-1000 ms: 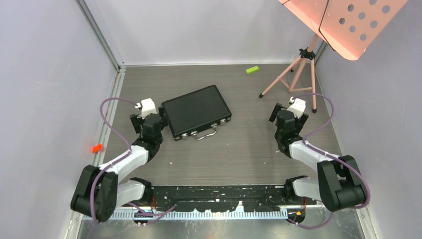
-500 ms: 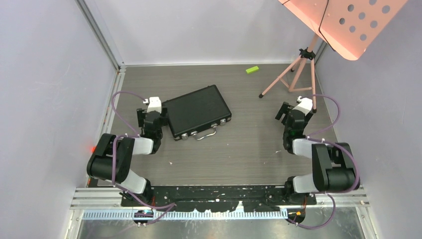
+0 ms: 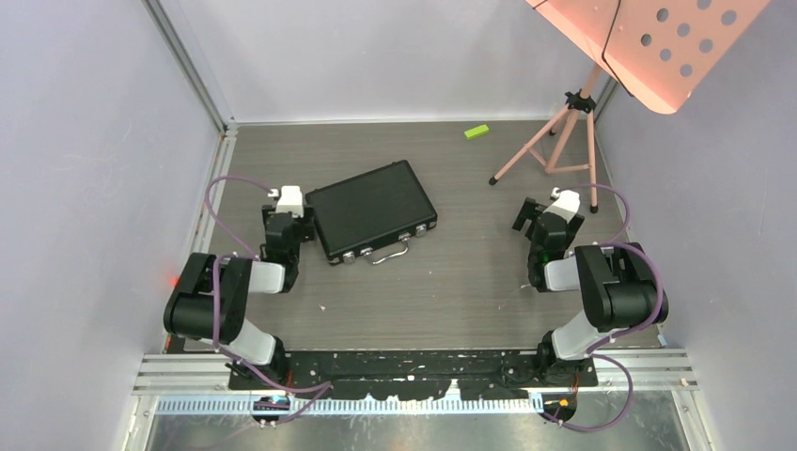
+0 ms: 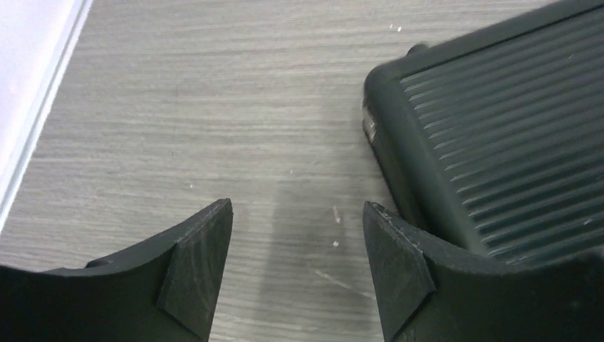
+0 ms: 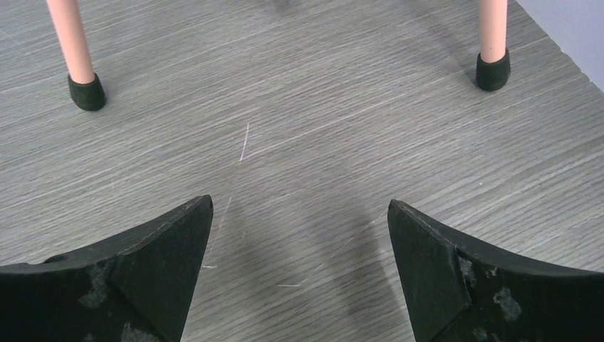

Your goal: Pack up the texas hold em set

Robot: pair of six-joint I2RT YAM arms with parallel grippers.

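Note:
The texas hold em set shows as a closed black ribbed briefcase (image 3: 371, 209) lying flat on the table, with its silver latches and handle (image 3: 393, 253) on the near side. In the left wrist view its corner (image 4: 498, 157) lies just right of my left gripper (image 4: 298, 214). That gripper (image 3: 285, 218) is low over the table beside the case's left end, open, with only bare table between its fingers. My right gripper (image 3: 545, 218) is also open and empty. It hovers over bare table (image 5: 299, 206), facing the tripod's feet.
A pink tripod stand (image 3: 564, 132) is at the back right, two of its black feet (image 5: 87, 92) (image 5: 492, 71) just ahead of my right gripper. A small green block (image 3: 476, 132) lies near the back wall. A pink perforated panel (image 3: 658, 38) overhangs the top right corner.
Both arms have lowered their grippers a little. Both grippers stay near where they were, the left still beside the case. The briefcase has not moved.

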